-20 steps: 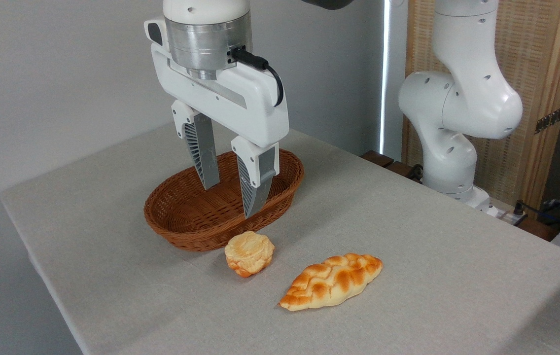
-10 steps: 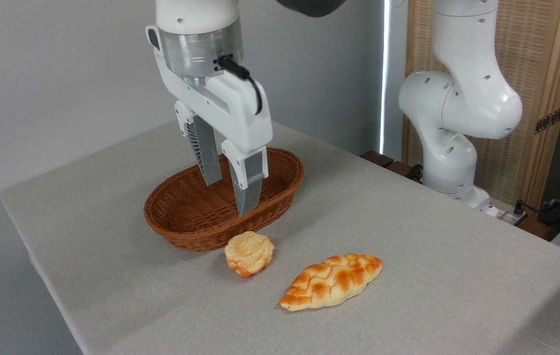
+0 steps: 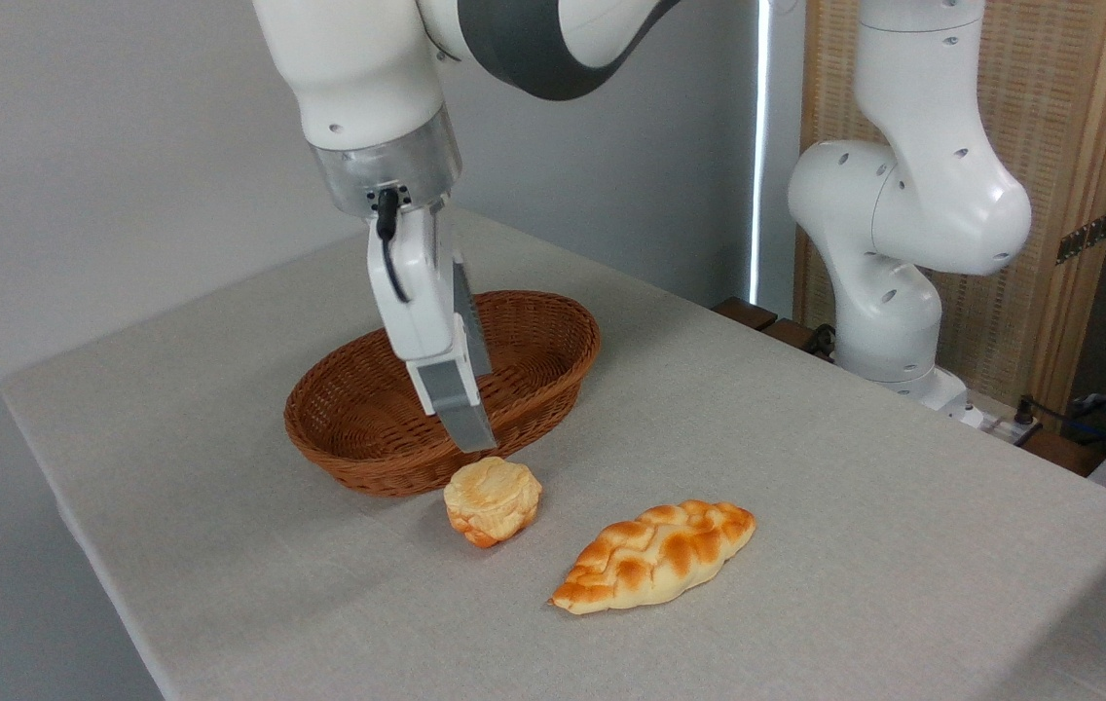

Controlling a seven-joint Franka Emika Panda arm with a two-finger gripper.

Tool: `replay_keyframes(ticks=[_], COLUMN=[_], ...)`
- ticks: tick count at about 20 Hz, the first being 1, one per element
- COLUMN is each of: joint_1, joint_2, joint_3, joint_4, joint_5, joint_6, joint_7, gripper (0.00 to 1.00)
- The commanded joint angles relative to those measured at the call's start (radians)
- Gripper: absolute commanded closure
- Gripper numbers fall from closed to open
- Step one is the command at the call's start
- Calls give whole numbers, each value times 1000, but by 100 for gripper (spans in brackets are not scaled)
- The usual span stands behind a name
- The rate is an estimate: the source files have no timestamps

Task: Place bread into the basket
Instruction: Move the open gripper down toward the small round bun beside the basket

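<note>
Above the bun (image 3: 493, 500), the gripper (image 3: 475, 436) hangs edge-on, so its opening cannot be told; the wicker basket (image 3: 358, 458) lies just behind.

Even, soft indoor light; bright strip of daylight (image 3: 760, 146) behind. Faint shadows on table (image 3: 806, 467). Sharp focus, no glare.

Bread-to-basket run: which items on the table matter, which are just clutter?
In play:
- round bun, on the table beside the basket
- wicker basket
- claw, just above the bun

Clutter:
- braided loaf, on the cloth right of the bun
</note>
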Motion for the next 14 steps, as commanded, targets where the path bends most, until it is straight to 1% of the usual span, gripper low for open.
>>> replay_keyframes(ticks=[1,3,4,5,6,8,9,11,14], joint_1=[-3,-3,-3,-3,-6,-9,-11,-27,-28], joint_2=[-38,-37,-38,-38,-37,-32,-28,-12,1], joint_3=[5,5,4,4,-3,-21,-22,-23,-23], joint_4=[-77,-113,-135,-157,-175,-221,-240,-263,-278], joint_5=[18,50,50,50,53,80,84,87,87], joint_6=[24,53,73,93,118,185,205,230,268], joint_7=[274,413,463,486,492,515,528,551,569], gripper=[0,0,0,0,0,0,0,0,0])
